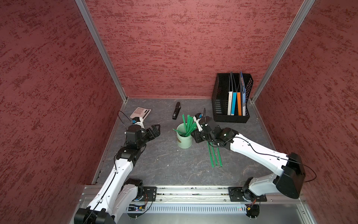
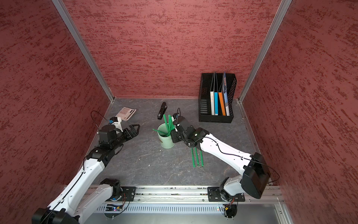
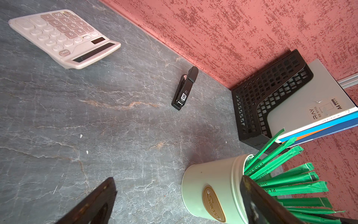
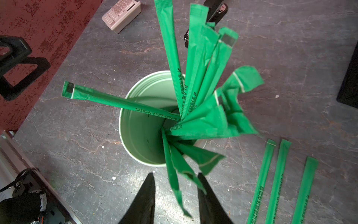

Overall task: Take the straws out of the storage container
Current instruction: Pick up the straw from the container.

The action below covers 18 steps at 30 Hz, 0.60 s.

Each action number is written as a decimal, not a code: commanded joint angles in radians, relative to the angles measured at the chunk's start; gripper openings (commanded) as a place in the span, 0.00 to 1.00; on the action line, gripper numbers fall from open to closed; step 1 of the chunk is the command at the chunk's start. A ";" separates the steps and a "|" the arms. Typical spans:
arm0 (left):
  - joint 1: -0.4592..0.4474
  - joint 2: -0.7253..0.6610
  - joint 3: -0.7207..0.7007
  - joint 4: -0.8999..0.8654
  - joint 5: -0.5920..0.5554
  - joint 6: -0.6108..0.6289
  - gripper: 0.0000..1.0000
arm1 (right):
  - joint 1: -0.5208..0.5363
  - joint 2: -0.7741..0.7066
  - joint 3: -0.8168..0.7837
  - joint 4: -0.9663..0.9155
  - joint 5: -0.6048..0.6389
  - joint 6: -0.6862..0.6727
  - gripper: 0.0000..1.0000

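Both top views show the mint storage container [image 1: 184, 138] mid-bench [image 1: 164, 164] with straws [image 1: 187, 125] fanning out, but I can't make out the right arm's fingers there. The right wrist view fills that in. The right gripper [image 4: 175, 175] has its fingers parted around a couple of drooping straw ends, not pinching them. Three loose straws [image 4: 279, 180] lie flat beside the container. The left gripper [image 1: 156, 130] sits well apart with its fingers spread wide. Only its wrist view clearly shows the container's brown oval badge [image 3: 213, 202].

The straws [image 4: 168, 48] look matt papery, the storage container [image 4: 135, 135] smooth metal.
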State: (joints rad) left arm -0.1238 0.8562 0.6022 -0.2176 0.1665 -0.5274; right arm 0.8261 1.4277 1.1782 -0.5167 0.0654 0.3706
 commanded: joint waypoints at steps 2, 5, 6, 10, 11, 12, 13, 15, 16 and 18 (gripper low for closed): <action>-0.004 -0.005 0.002 0.003 -0.001 -0.001 1.00 | 0.005 0.021 0.057 0.027 0.038 0.004 0.31; -0.004 -0.004 0.002 0.001 -0.004 0.001 1.00 | 0.005 0.023 0.071 0.026 0.036 -0.002 0.21; -0.004 -0.003 0.002 0.001 -0.005 0.001 1.00 | 0.005 0.023 0.076 0.025 0.033 -0.003 0.18; -0.004 -0.005 -0.003 0.003 -0.007 0.000 1.00 | 0.005 0.023 0.096 0.017 0.026 -0.005 0.10; -0.004 -0.003 -0.003 0.004 -0.006 0.001 1.00 | 0.006 0.023 0.101 0.014 0.025 -0.007 0.09; -0.004 -0.003 -0.004 0.005 -0.006 0.001 1.00 | 0.005 0.023 0.107 0.012 0.025 -0.009 0.07; -0.004 -0.003 -0.004 0.006 -0.006 0.001 1.00 | 0.006 0.023 0.111 0.010 0.024 -0.010 0.07; -0.004 0.000 -0.003 0.009 -0.006 0.001 1.00 | 0.005 0.023 0.125 0.005 0.020 -0.015 0.06; -0.004 0.000 -0.004 0.009 -0.006 0.001 1.00 | 0.005 0.023 0.133 0.000 0.018 -0.018 0.05; -0.004 -0.002 -0.005 0.008 -0.006 0.000 1.00 | 0.005 0.023 0.158 -0.018 0.014 -0.023 0.05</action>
State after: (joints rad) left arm -0.1238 0.8562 0.6022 -0.2173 0.1627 -0.5270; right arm 0.8276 1.4513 1.2888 -0.5217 0.0784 0.3614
